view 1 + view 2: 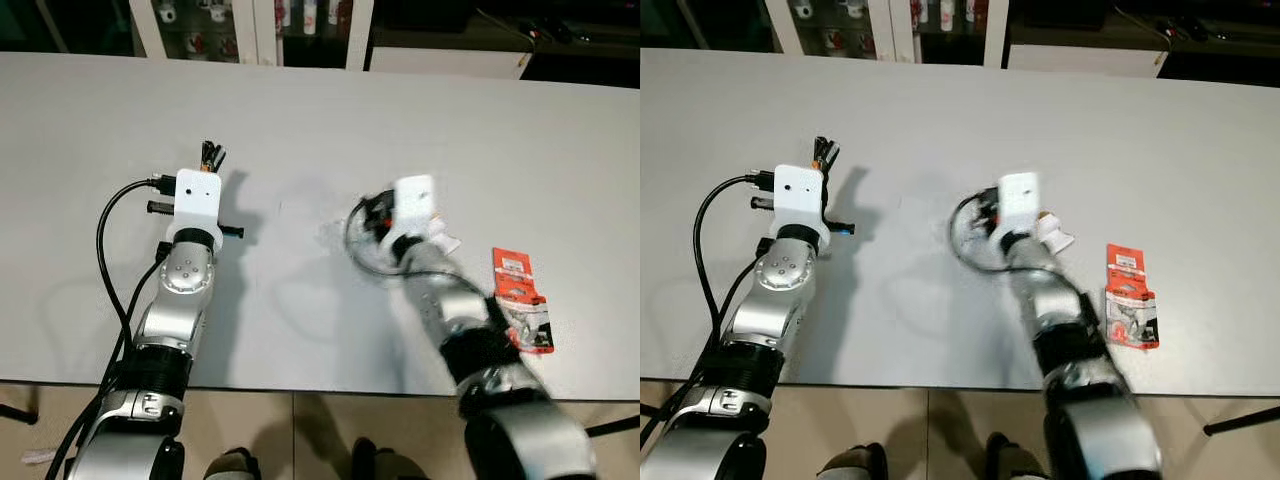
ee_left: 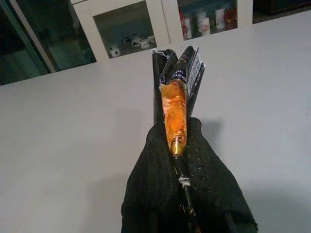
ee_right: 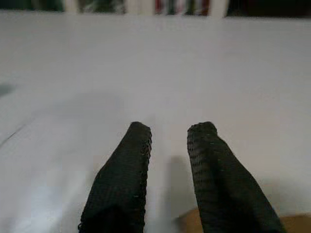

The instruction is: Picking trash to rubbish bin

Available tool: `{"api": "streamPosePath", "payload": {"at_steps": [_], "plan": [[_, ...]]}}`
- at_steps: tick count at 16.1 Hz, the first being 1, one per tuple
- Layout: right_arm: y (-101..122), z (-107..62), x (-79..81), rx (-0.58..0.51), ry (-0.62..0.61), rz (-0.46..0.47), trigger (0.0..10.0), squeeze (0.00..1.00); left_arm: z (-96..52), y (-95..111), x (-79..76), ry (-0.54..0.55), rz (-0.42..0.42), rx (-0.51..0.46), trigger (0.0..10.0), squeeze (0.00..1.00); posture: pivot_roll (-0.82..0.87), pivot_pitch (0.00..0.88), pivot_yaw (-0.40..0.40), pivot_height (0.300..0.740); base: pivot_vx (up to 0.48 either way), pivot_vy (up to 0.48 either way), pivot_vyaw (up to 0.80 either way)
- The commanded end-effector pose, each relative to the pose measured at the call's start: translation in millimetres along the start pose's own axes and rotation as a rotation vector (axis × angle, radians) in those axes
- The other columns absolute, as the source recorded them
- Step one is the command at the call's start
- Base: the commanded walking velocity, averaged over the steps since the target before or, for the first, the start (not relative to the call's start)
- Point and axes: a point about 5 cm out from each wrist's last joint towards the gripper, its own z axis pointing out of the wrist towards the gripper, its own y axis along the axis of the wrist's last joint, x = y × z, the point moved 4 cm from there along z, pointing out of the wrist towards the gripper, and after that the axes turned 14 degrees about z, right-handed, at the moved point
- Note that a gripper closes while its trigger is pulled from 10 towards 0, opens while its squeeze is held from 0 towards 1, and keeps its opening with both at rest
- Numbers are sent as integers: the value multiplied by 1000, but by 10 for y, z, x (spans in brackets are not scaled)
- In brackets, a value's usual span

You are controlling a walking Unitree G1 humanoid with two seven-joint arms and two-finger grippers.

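My left gripper is shut on a thin orange and black wrapper, which sticks up past the fingertips. In the left eye view that wrapper is held above the left part of the white table. My right gripper is open with nothing between its fingers, low over the bare tabletop. Its wrist looks blurred near the table's middle. A small white crumpled scrap lies just right of that wrist. A red and white packet lies flat near the front right edge.
The table's front edge runs close to my body, with tan floor below it. White glass-fronted cabinets stand behind the table's far edge. Black cables loop beside my left arm.
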Motion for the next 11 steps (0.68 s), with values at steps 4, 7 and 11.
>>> {"api": "streamPosePath", "payload": {"at_steps": [4,7,11], "plan": [[223,29,-198,-76,-94,19,10000,1000,51,142,-39,-34,13,-41,10000,0,-16,111,20,740,0,0,0],[188,43,-151,-71,-77,27,10000,1000,47,147,-69,-51,14,-43,10000,0,-14,111,17,740,0,0,0],[168,54,-97,-65,-57,32,10000,1000,35,128,-61,-48,14,-38,10000,0,-10,117,9,740,0,0,0]]}}
